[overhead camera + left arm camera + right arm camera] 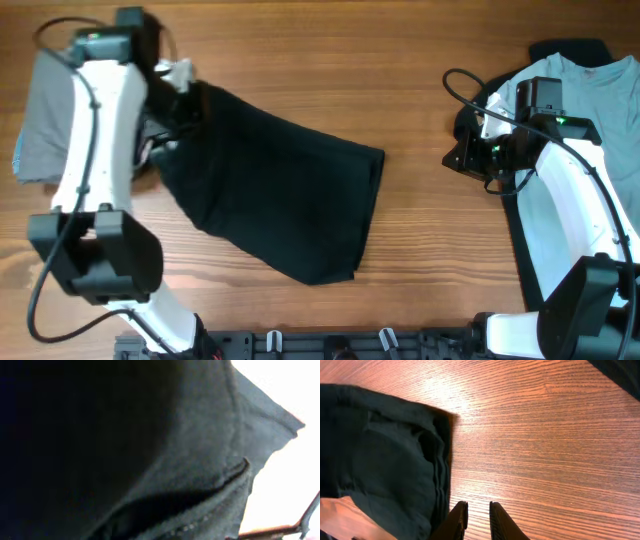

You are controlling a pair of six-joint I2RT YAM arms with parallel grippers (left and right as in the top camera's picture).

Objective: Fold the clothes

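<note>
A black garment (280,200) lies spread on the wooden table, left of centre. My left gripper (178,100) is at its upper left corner, which is bunched and raised, and looks shut on it. The left wrist view is filled by the dark fabric (150,435) and its stitched hem, and the fingers are hidden. My right gripper (462,152) hovers over bare wood to the right of the garment. In the right wrist view its fingers (477,510) are empty with only a narrow gap, next to the garment's edge (385,455).
A light blue shirt (545,245) lies on a black cloth (570,48) at the right edge, under my right arm. A grey folded cloth (40,120) lies at the far left. Bare wood (420,250) separates the garment and the right pile.
</note>
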